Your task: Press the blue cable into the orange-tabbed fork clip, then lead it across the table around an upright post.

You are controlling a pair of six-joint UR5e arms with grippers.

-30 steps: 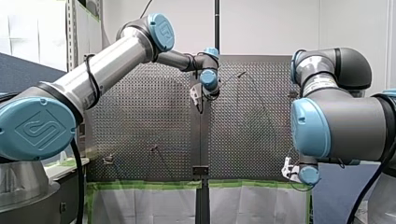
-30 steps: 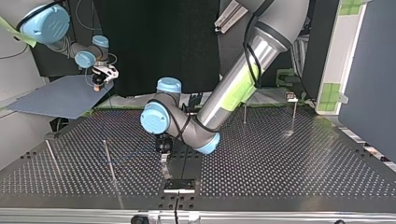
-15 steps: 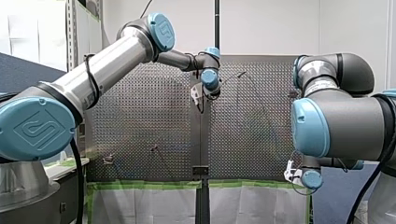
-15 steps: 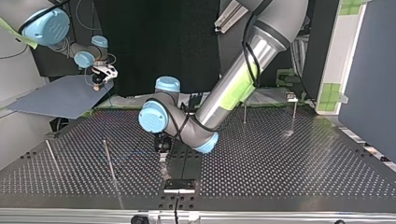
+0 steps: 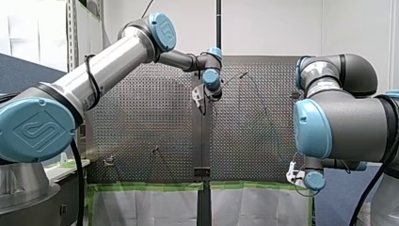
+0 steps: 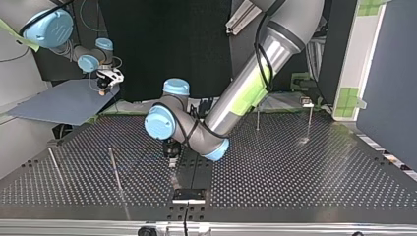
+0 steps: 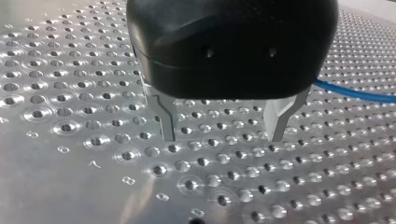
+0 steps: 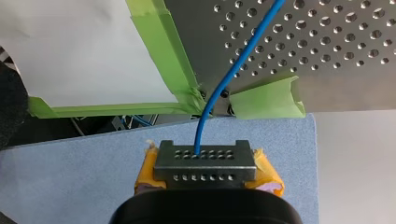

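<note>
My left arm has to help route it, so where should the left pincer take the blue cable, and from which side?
Take the straight free run of the blue cable lying low over the table beside the open left pincer, coming down from above with a finger on each side. Its end is shut in the right pincer, off the table's edge.

light: bright, even | glare: on table (image 7: 46, 186) | shadows: soft

Green tape (image 5: 141, 186) runs along the perforated table's (image 5: 141, 117) edge, low in the front view, with white sheeting (image 5: 141, 207) beneath it. In the top view a grey-blue board (image 6: 59, 103) lies at upper left.
</note>
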